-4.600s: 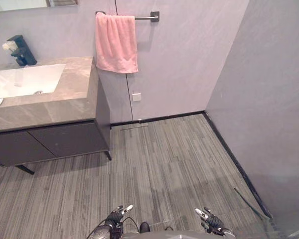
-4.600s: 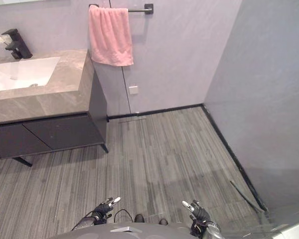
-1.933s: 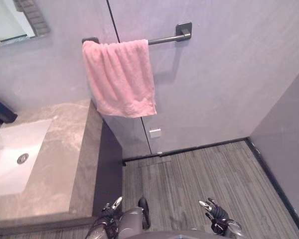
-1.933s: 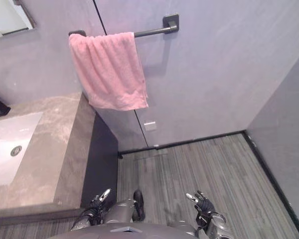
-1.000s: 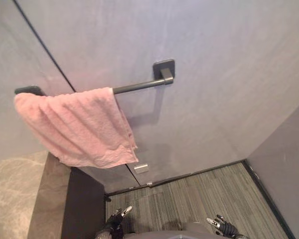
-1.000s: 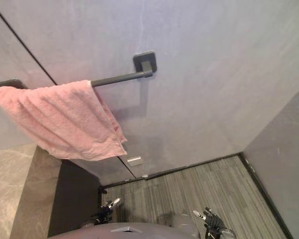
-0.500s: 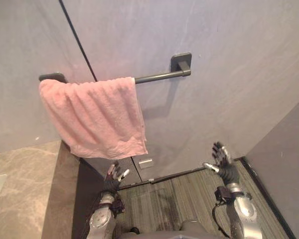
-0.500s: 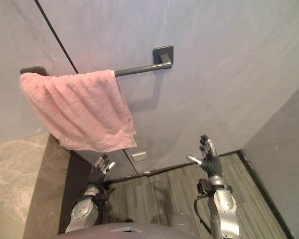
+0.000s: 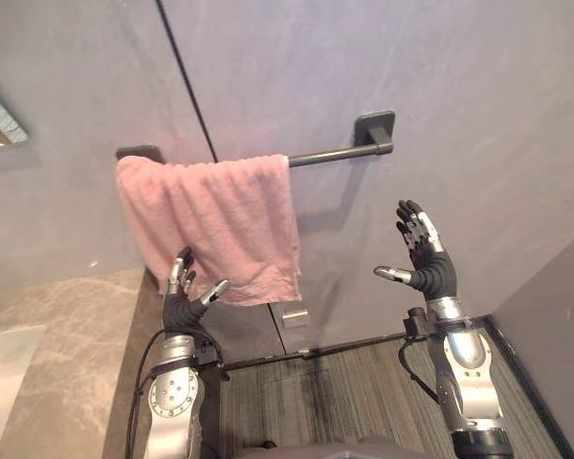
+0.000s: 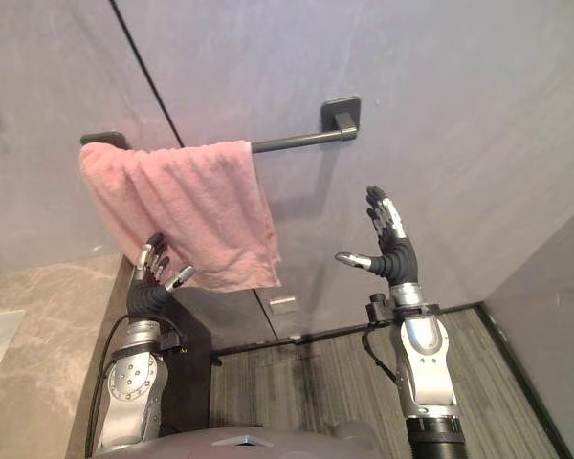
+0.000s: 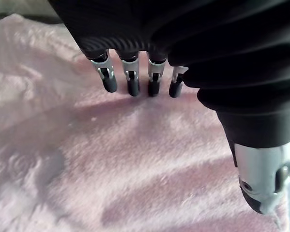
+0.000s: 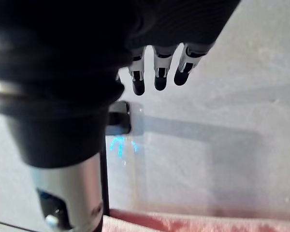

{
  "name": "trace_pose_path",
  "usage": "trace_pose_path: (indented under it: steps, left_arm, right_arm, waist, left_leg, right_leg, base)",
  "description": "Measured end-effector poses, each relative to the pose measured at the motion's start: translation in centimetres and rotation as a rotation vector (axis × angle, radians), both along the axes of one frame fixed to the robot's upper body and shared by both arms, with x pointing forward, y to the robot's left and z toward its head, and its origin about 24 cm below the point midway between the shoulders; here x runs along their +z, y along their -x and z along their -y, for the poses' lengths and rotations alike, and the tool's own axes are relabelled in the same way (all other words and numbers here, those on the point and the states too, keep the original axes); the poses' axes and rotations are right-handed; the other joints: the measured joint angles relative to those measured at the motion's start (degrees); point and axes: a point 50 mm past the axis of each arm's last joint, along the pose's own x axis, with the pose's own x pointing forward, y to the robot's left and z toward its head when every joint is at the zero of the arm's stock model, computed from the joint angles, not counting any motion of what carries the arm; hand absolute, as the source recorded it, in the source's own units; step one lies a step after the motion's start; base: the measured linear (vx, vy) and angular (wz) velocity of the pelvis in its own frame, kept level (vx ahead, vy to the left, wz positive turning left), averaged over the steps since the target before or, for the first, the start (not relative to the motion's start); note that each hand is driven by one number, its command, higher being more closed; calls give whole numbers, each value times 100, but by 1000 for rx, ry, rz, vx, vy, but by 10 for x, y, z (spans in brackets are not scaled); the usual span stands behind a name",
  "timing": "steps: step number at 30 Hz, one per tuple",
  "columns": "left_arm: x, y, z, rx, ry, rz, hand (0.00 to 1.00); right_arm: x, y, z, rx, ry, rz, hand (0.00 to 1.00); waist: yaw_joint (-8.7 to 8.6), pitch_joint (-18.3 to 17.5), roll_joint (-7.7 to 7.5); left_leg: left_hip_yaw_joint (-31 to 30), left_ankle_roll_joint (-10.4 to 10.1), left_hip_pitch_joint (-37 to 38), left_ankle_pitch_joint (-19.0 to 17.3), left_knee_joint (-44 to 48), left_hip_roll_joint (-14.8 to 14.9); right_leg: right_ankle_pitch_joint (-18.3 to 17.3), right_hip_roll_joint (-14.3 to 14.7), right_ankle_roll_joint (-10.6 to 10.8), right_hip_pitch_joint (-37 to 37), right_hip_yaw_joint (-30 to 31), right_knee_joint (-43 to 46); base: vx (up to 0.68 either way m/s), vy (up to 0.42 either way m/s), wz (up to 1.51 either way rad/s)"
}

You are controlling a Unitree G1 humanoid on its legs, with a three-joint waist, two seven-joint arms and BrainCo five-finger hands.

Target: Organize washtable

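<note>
A pink towel (image 9: 215,225) hangs folded over the left part of a dark wall bar (image 9: 330,153). My left hand (image 9: 180,301) is raised in front of the towel's lower left edge, open, with straight fingers (image 11: 130,79) close to the cloth (image 11: 135,159); whether they touch it I cannot tell. My right hand (image 9: 423,258) is raised to the right of the towel, below the bar's right mount (image 9: 375,127), open and holding nothing. Its wrist view shows the fingers (image 12: 157,72) toward the wall, the bar mount (image 12: 118,118) and a strip of the towel (image 12: 183,224).
The stone washtable top (image 9: 67,354) with a white basin (image 9: 0,382) lies at the lower left. A small wall plate (image 9: 294,317) sits under the towel. A grey side wall (image 9: 555,354) closes the right. Striped floor (image 9: 364,392) lies below.
Both arms have risen higher toward the wall. My left hand has come up to the towel's lower edge. The camera has shifted, so the towel sits further right in the picture.
</note>
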Motion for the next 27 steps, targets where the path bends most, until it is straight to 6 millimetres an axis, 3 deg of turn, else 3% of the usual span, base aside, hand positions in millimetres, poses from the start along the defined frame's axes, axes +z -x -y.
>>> trace_pose_path:
  steps: [5,12,22,27]
  left_arm:
    - [19,2,-6,49,-38,79,0]
    - [25,2,-5,50,-35,104,0]
    - [45,5,-9,88,-33,196,0]
    - [54,2,-11,116,-34,248,0]
  right_arm:
    - [-2,-23,-15,109,-34,-46,0]
    - [-1,-45,-32,196,-55,-96,0]
    - [2,-85,-41,185,-2,-170,0]
    - [11,-90,-46,187,3,-155,0]
  waist:
    - [112,8,3]
    - [165,146,43]
    - [324,398,1]
    - [424,478,29]
  left_leg:
    - [-116,28,-85,140,-117,-5]
    - [-303,31,-181,359,-350,5]
    - [-486,32,-392,624,-553,5]
    - [-532,42,-415,696,-683,8]
  right_leg:
    - [204,-18,10,92,-142,-305]
    - [316,-22,-3,49,-349,-453]
    - [521,-36,1,-41,-566,-714]
    - [572,-38,5,-47,-629,-814]
  base:
    - [-14,18,11]
    - [-26,5,18]
    - [-14,12,10]
    - [-6,6,7]
